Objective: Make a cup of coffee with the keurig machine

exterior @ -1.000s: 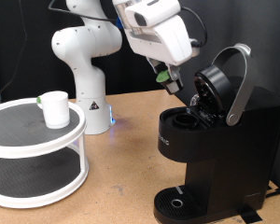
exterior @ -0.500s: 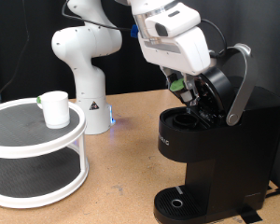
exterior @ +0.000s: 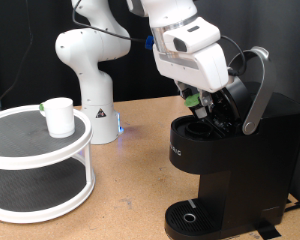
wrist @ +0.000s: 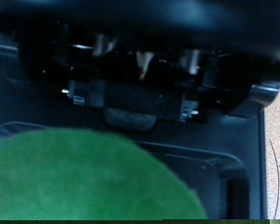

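You're looking close-up at a blurry green disc (wrist: 84,177) w/ the keurig machine (wrist: 140,79) dark behind it, fingers not seen.

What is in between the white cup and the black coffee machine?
In the exterior view, the robot's white base stands between the cup and the coffee machine, a bit further back, with bare table in front.

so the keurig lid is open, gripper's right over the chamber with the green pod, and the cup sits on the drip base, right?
Not quite. The exterior view shows the cup on the top shelf of the white round rack, at that view's left, not on the drip base. The rest holds: the keurig lid is open, with the gripper and green pod over the chamber.
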`<action>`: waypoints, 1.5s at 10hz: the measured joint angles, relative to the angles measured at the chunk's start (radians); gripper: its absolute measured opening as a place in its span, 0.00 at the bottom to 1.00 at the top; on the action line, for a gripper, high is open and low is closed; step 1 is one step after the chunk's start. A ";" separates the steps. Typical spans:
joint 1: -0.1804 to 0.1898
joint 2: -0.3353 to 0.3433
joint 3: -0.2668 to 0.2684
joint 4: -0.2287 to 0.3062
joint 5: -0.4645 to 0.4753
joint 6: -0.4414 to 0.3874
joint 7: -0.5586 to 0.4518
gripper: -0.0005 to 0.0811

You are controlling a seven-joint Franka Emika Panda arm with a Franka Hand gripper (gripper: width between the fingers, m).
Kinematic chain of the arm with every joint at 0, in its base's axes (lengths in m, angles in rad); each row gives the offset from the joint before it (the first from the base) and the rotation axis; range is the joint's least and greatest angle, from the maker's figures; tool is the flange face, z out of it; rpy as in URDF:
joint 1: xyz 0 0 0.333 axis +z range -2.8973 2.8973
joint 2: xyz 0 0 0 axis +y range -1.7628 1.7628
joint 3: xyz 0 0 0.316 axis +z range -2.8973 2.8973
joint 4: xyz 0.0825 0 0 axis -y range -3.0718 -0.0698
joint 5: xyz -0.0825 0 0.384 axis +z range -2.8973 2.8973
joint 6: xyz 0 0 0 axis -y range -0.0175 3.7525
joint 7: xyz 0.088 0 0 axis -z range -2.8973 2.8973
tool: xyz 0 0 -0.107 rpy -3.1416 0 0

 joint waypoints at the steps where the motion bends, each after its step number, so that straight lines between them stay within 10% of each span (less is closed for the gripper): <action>1: 0.000 0.003 0.001 -0.006 -0.001 0.007 0.000 0.59; 15: 0.000 0.072 0.014 -0.022 -0.025 0.080 0.002 0.59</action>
